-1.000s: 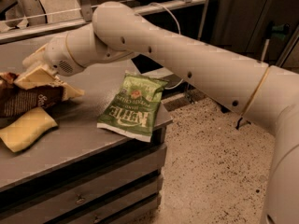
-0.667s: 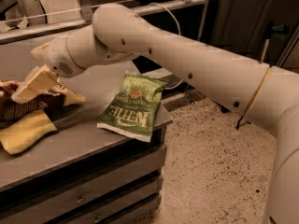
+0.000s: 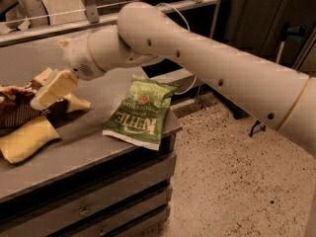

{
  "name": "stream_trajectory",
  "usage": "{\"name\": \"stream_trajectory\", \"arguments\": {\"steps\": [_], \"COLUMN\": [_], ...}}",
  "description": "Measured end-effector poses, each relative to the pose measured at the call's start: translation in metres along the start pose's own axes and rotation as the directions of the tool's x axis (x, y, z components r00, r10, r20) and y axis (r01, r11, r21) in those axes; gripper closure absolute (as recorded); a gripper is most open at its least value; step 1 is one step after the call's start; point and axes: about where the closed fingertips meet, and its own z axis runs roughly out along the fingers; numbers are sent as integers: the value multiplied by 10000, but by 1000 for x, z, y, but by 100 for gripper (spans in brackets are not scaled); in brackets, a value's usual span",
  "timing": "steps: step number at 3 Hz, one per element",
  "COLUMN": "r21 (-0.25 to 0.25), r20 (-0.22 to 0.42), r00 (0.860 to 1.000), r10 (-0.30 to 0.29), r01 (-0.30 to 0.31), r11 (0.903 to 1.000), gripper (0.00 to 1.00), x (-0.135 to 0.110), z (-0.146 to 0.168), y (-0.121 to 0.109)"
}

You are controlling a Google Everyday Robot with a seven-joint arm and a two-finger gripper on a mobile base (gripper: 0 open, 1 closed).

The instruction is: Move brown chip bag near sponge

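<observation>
End effector (image 3: 52,89) is low over the grey tabletop (image 3: 91,147), clear above the right end of the crinkly dark brown foil chip bag with pale yellow ends (image 3: 19,111). It's fully apart, not clamped on the foil.

Bag lies directly under and to the left of the end effector. Pale yellow soft sponge slab (image 3: 23,141) sits just below-left of the end effector and looks to be touching the bag's lower edge. Flat green chip bag with white lettering (image 3: 139,113) is well off to the right, not involved.

Handling, my read: the bag is light, air-filled and slick, with crushable contents. Take it at the crimped yellow end seam, with a light clamp. It will flop and swing if lifted. The goal looks essentially met, so any further move should be small.
</observation>
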Motion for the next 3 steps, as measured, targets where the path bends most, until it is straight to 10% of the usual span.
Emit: {"name": "stream_trajectory", "arguments": {"steps": [3], "r21": [746], "r20": [-202], "r00": [9858], "r10": [-1667], "r01": [1677], "r11": [9830], "gripper": [0], "x": [40], "z": [-142], "y": [-100]}}
